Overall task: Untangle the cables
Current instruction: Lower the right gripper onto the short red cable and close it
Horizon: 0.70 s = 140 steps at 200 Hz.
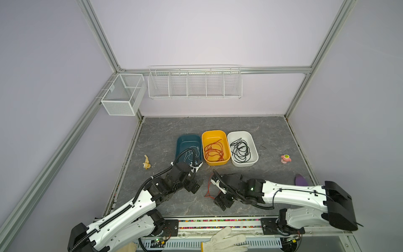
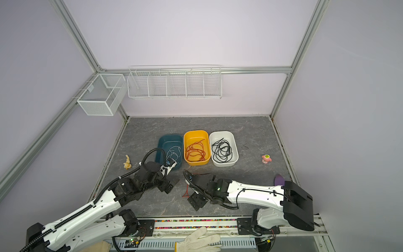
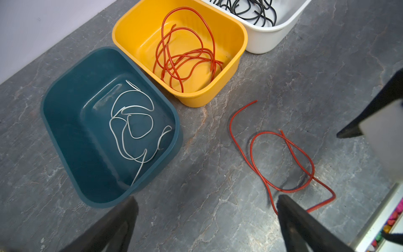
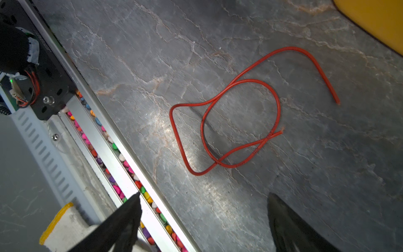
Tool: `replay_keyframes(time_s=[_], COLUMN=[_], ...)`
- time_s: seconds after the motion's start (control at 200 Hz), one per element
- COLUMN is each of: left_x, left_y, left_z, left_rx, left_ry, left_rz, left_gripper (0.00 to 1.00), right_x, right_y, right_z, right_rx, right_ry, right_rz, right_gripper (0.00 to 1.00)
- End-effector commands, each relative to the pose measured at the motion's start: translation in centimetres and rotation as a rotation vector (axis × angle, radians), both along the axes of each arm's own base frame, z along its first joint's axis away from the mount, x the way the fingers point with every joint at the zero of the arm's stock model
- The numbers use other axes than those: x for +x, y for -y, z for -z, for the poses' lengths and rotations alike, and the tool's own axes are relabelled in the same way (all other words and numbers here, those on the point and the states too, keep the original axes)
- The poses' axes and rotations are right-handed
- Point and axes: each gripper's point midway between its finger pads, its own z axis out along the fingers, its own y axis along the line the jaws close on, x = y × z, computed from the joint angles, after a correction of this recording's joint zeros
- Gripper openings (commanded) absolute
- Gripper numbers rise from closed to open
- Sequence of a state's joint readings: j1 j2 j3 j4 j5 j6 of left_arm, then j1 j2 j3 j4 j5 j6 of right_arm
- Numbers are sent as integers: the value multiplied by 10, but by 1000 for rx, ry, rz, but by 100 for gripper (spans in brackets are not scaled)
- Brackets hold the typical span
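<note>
Red-orange thin cable (image 4: 279, 107) lies looped over itself on the grey marbled worktop (image 1: 165, 139), near its front edge, between the arms. The left gripper (image 3: 207, 197) and right gripper (image 4: 204, 194) gape wide, holding nothing. Pinching one free end and lifting slowly should slide the crossing out; the yellow plastic tub (image 3: 231, 65) looks like its destination.

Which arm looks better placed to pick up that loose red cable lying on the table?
Probably the right. The right claw, open, faces the red cable squarely, its loop centred ahead. The left claw, also open, has it off to one side.
</note>
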<state>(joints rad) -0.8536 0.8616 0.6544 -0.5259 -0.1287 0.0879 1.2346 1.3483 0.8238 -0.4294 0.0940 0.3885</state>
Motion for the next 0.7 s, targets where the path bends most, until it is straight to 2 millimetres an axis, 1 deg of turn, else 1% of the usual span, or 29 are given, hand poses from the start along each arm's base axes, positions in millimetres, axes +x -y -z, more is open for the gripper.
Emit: replay_keyframes(time_s=[0.0, 0.34, 0.405, 0.475, 0.57, 0.695], left_x=[3, 0, 0, 0, 0, 0], left_y=[-5, -6, -6, -6, -6, -6], left_z=[0, 2, 2, 2, 4, 3], left_rx=[26, 60, 61, 63, 69, 71], left_ry=[44, 69, 69, 70, 66, 69], left_rz=[-15, -5, -5, -5, -3, -4], left_gripper=[99, 99, 99, 99, 99, 99], right_x=[4, -1, -3, -5, -5, -3], right_y=[-10, -19, -20, -23, -25, -27], right_z=[-5, 10, 14, 17, 21, 23], right_rx=[12, -18, -23, -29, -35, -40], right_ry=[38, 24, 15, 12, 12, 20], right_rz=[-15, -58, -70, -80, -83, -80], right_gripper=[91, 100, 93, 81, 69, 60])
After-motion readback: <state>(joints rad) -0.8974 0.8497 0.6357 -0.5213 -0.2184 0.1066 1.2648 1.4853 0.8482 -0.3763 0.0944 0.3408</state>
